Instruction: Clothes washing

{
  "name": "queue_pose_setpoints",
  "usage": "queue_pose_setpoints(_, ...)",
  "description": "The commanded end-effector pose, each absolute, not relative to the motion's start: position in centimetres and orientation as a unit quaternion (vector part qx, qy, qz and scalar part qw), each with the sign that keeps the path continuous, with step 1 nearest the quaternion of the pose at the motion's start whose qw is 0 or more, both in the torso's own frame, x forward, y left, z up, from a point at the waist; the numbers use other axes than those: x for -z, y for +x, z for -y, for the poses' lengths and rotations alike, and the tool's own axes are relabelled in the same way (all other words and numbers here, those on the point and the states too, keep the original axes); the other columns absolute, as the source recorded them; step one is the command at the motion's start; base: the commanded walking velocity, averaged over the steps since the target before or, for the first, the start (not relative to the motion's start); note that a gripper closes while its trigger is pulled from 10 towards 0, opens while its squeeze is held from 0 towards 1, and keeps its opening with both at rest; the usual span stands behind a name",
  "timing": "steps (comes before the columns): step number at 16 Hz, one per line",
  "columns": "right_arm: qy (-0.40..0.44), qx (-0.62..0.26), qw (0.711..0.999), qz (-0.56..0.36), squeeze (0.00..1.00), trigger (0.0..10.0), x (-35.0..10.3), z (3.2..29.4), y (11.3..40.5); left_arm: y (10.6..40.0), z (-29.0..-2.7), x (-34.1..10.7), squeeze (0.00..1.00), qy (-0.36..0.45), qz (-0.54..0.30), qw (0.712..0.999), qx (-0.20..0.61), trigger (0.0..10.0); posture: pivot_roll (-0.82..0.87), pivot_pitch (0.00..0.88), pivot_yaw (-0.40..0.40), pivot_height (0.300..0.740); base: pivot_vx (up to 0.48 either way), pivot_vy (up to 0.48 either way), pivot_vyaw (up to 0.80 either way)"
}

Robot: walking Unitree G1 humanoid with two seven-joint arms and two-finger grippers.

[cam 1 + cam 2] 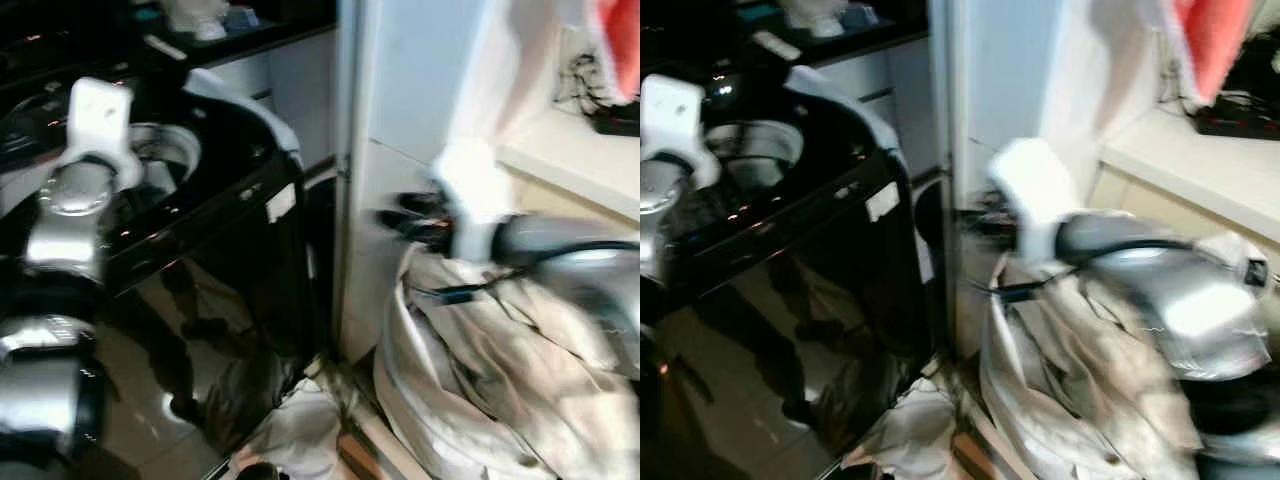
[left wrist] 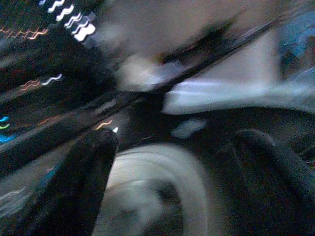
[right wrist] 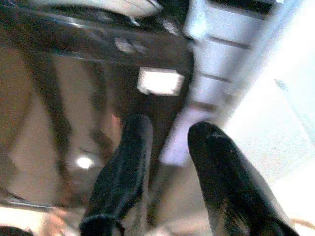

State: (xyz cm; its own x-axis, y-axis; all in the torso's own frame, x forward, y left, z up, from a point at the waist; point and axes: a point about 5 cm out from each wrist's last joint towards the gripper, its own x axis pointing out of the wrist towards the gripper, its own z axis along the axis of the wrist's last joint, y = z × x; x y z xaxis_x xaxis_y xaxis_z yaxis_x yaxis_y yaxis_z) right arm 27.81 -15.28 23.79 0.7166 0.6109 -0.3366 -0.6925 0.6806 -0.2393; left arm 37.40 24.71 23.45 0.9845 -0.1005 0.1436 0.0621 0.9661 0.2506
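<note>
The right gripper [image 3: 162, 147] is open with nothing between its fingers. Just ahead of it stands the black washing machine [image 1: 220, 250]. Below it sits a full laundry basket [image 1: 450, 400]. Beside it rises a white wall [image 1: 400, 90].

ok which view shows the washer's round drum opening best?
Left eye view: the glossy black top-loading washing machine shows its pale round drum opening from above, partly behind the left arm. The right eye view shows the same, nearer the frame edge. The left wrist view gives a blurred close-up; the right wrist view shows mostly the front panel.
</note>
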Motion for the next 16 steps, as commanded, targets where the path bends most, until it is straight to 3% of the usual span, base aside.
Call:
queue_pose_setpoints(1, -0.186, -0.365, 0.905, -0.118, 1.00, 10.0, -23.9, 15.6, 27.3, 37.1, -23.4, -24.3, 0.98, 0.089, 0.106, 0.986, 0.096, 10.0, 0.02, 0.000, 0.057, 0.740, 0.000, 0.000, 0.00)
queue_pose_setpoints(2, -0.200, -0.371, 0.895, -0.145, 1.00, 10.0, -23.9, 17.9, 26.1, 35.4, -19.5, -23.1, 0.11, 0.072, 0.096, 0.962, 0.247, 10.0, -0.01, 0.000, 0.074, 0.740, 0.000, 0.000, 0.00)
queue_pose_setpoints(5, -0.234, -0.332, 0.891, -0.202, 1.00, 10.0, -23.8, 21.4, 25.2, 32.7, -15.3, -21.2, 0.09, 0.069, 0.091, 0.917, 0.382, 10.0, -0.02, 0.000, 0.081, 0.740, 0.000, 0.000, 0.00)
queue_pose_setpoints(7, -0.260, -0.262, 0.896, -0.245, 1.00, 10.0, -23.4, 24.3, 25.2, 30.9, -12.5, -20.6, 0.09, 0.039, 0.089, 0.881, 0.464, 10.0, -0.03, 0.000, 0.083, 0.740, 0.000, 0.000, 0.00)
queue_pose_setpoints(11, -0.278, -0.242, 0.868, -0.332, 1.00, 10.0, -21.8, 27.4, 23.3, 29.0, -10.8, -19.8, 0.09, 0.000, 0.053, 0.845, 0.532, 10.0, -0.04, 0.000, 0.090, 0.740, 0.000, 0.000, 0.00)
queue_pose_setpoints(14, -0.275, -0.179, 0.882, -0.337, 1.00, 10.0, -19.5, 29.2, 24.2, 27.9, -10.4, -19.2, 0.09, -0.014, 0.022, 0.825, 0.565, 10.0, -0.05, 0.000, 0.092, 0.740, 0.000, 0.000, 0.00)
queue_pose_setpoints(15, -0.266, -0.167, 0.890, -0.331, 0.63, 10.0, -18.8, 29.3, 24.6, 27.6, -10.3, -19.1, 0.08, -0.014, 0.014, 0.819, 0.573, 10.0, -0.05, 0.000, 0.092, 0.740, 0.000, 0.000, 0.00)
queue_pose_setpoints(16, -0.250, -0.164, 0.896, -0.328, 0.00, 10.0, -18.0, 29.4, 24.9, 27.3, -10.2, -19.0, 0.05, -0.016, 0.009, 0.815, 0.580, 10.0, -0.05, 0.000, 0.092, 0.740, 0.000, 0.000, 0.00)
